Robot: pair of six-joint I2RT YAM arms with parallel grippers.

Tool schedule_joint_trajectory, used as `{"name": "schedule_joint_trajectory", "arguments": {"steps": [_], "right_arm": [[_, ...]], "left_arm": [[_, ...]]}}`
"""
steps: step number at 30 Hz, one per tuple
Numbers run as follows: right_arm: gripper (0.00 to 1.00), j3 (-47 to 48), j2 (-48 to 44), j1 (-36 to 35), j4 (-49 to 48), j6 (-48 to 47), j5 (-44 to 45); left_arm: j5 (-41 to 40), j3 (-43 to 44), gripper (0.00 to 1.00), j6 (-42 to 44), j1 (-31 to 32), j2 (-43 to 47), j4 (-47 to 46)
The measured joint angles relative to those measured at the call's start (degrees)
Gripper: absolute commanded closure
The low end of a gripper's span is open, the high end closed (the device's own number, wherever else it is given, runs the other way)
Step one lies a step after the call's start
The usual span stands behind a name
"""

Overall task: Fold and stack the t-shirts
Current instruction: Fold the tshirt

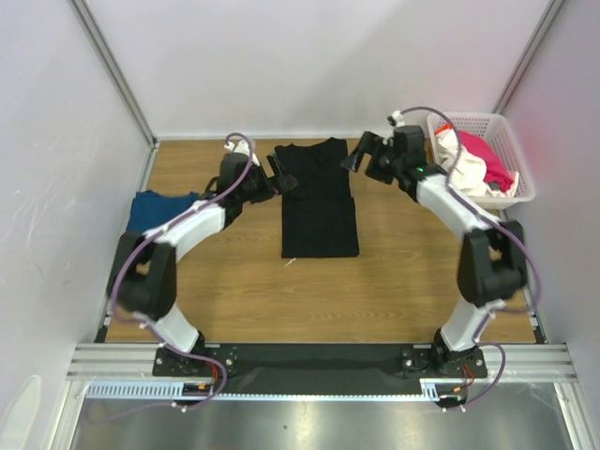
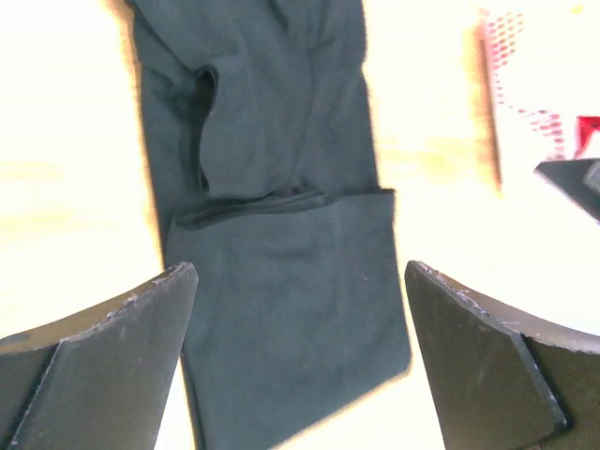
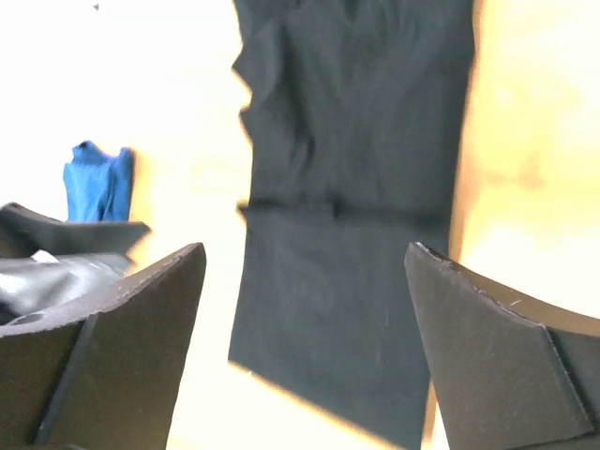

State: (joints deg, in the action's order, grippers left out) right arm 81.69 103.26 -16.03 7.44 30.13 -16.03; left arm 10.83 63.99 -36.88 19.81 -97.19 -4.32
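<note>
Table: We recorded a wooden top with both arms reaching to its far half.
Black shirt: It lay flat at the far middle of the table, folded into a long narrow strip that ran from far to near. Both wrist views showed an edge of cloth crossing the strip about midway.
Blue shirt: It lay at the left edge of the table, well apart from the black shirt.
Basket: It stood at the far right corner.
White shirt: It lay bunched in the basket, on the left side.
Red shirt: It lay bunched in the basket, beside the white shirt.
Left gripper: We found the jaws spread wide and holding nothing. It hung at the far left edge of the black shirt.
Right gripper: We found the jaws spread wide and holding nothing. It hung at the far right corner of the black shirt.
Contact: Neither gripper touched the cloth.
</note>
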Motion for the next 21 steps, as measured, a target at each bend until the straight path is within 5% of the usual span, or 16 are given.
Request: {"name": "schedule_joint_trajectory", "arguments": {"steps": [7,12,21], "right_arm": [[0.14,-24.74,-16.92,-1.70,1.20,2.58,0.31],[0.19,-35.15,-17.35,-4.37,2.21,3.85,0.63],[0.28,-38.23,-16.06,-4.94,-2.16,5.44,0.57]], "left_arm": [[-3.61,-17.40,0.04,-1.27,4.31,20.09,3.41],[-5.27,-26.91,0.08,-5.09,8.26,21.16,4.44],[-7.58,-28.81,0.16,-9.31,11.21,17.20,2.01]]}}
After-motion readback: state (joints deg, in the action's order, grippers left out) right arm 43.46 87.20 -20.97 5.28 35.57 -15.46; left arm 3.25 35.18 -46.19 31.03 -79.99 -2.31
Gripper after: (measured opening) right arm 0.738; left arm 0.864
